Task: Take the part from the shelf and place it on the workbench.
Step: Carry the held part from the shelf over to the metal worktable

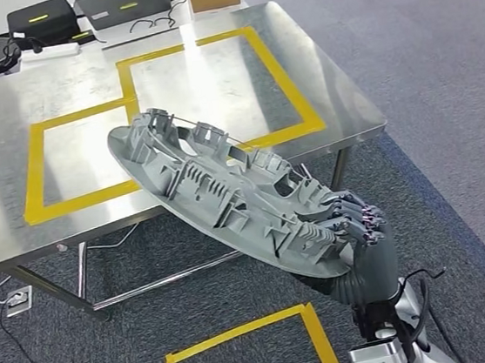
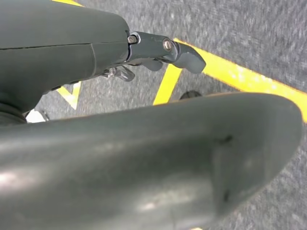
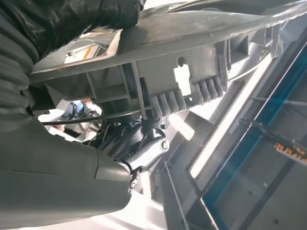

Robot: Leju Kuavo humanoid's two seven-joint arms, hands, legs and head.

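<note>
The right robot hand (image 1: 357, 225) grips a grey plastic part (image 1: 220, 184) held over the near edge of the steel table (image 1: 19, 216), not yet set down; the left robot hand (image 2: 159, 50) hangs empty, fingers apart.

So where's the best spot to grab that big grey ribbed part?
Probably where the right robot hand has it now: the narrow near end of the part, coming from the robot's own side. The part is long and shallow, with a thin rim the fingers can wrap over, gripping the ribbed top while the smooth underside rests on the palm.
</note>
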